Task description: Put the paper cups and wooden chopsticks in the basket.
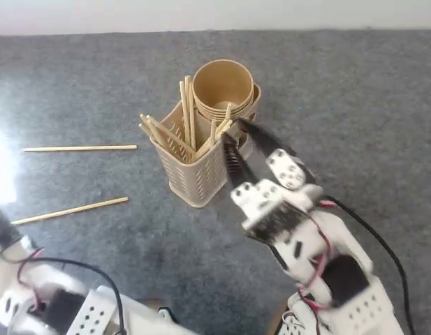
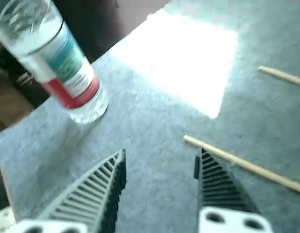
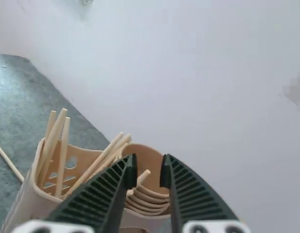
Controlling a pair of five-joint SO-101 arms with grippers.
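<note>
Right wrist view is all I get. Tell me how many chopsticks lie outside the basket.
Observer: Two. The far chopstick and the near chopstick lie on the grey mat, both apart from the basket.
Operator: Report where the left gripper is.
Observer: The left gripper is open above the mat, and one end of the near chopstick lies close to one fingertip.
Operator: Name anything else beside it.
Observer: A plastic bottle rests on the mat near its edge.
</note>
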